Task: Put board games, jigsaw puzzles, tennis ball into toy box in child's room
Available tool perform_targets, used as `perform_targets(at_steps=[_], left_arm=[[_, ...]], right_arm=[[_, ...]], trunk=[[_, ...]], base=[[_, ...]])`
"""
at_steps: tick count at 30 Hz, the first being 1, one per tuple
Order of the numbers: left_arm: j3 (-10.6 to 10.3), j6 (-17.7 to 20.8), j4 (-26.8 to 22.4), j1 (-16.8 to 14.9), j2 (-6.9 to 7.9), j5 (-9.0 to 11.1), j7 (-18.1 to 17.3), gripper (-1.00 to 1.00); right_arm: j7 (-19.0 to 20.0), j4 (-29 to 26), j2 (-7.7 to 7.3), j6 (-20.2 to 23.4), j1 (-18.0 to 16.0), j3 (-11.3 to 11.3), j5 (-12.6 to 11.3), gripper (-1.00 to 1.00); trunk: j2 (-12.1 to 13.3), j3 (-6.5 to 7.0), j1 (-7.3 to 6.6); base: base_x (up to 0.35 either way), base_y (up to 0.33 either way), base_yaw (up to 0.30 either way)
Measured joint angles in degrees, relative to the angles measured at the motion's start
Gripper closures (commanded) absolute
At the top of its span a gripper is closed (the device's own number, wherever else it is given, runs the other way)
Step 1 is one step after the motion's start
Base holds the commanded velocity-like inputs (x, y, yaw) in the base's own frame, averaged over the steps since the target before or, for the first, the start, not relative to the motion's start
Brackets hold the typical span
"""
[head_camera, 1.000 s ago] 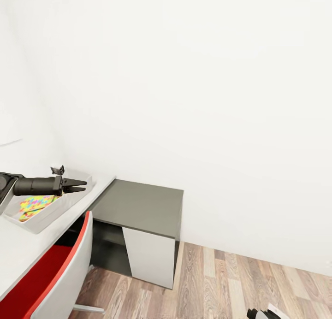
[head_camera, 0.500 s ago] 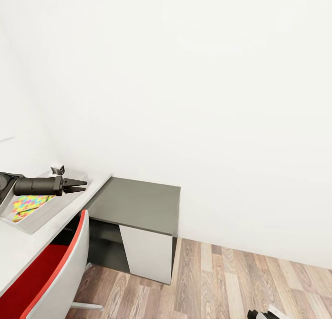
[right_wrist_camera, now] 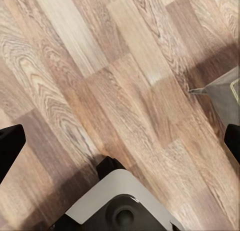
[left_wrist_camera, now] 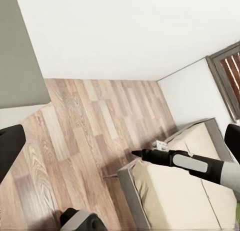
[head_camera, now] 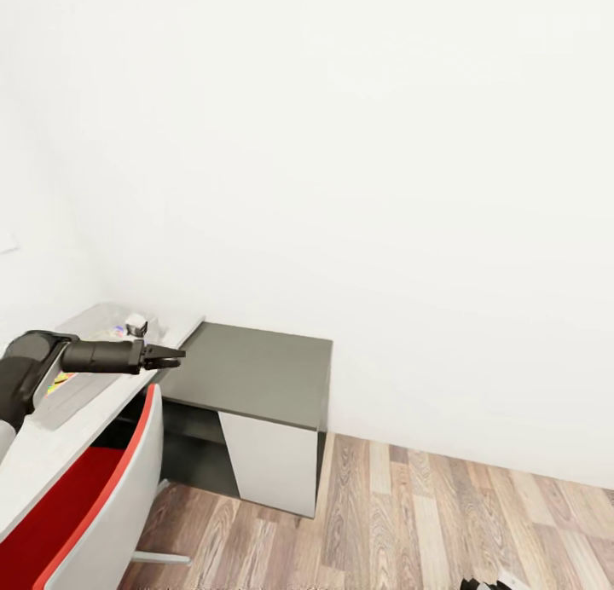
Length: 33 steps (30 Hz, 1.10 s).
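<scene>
— Two pincers, both with nothing in them. Start at the left: where's the toy box?

— On the table by the wall, a jigsaw puzzle showing as a coloured sliver inside. The left gripper hangs just past its end, near the edge of the dark side cabinet. Its wrist view shows the fingers spread wide.

— And further right?

— Plank floor, and low down the right gripper, fingers wide too, aimed at the boards. The left wrist view catches the bed.

— So the games on the bed look like the next errand?

— My guess, yes. Draw the left arm in before the base turns, so it clears the box rim and the red chair. Keep both pairs of fingers spread for the flat boxes.
</scene>
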Motion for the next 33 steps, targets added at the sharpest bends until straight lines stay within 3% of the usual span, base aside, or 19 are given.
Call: perform_targets(at_steps=[6,10,16,19,26,33], left_arm=[[-0.4,-0.2,0.0,0.2,-5.23,0.0,5.8,-1.00],[-0.5,-0.2,0.0,0.3,-9.48,0.0,10.4,-1.00],[-0.6,-0.2,0.0,0.3,-16.08,0.0,20.2,-1.00],[-0.7,-0.3,0.0,0.7,-17.90,0.0,23.4,-1.00],[-0.7,-2.9,0.4,1.4,-18.96,0.1,26.2,-1.00],[-0.7,-7.6,5.0,2.1,-19.26,0.1,27.1,-1.00]], right_arm=[[0.0,0.2,0.07,-0.1,0.0,0.0,0.0,-1.00],[0.4,0.2,0.07,-0.1,0.0,0.0,0.0,-1.00],[4.2,0.6,0.02,-3.7,0.0,0.0,0.2,-1.00],[6.1,1.6,-0.10,-4.6,0.0,0.0,0.3,-1.00],[8.0,2.6,-0.17,-5.3,0.0,0.0,0.4,-1.00],[8.3,2.8,-0.03,-5.4,0.0,0.7,0.4,-1.00]], trunk=[[0.0,-0.57,0.00],[0.0,-0.95,0.00],[0.0,-1.51,0.00],[0.0,-1.80,0.00],[0.0,-2.46,0.00],[0.0,-2.87,0.01]], base=[[0.000,0.000,-0.081],[0.000,0.000,-0.083],[0.000,0.000,-0.084],[0.000,0.000,-0.084],[0.000,0.000,-0.083],[-0.077,-0.036,-0.030]])
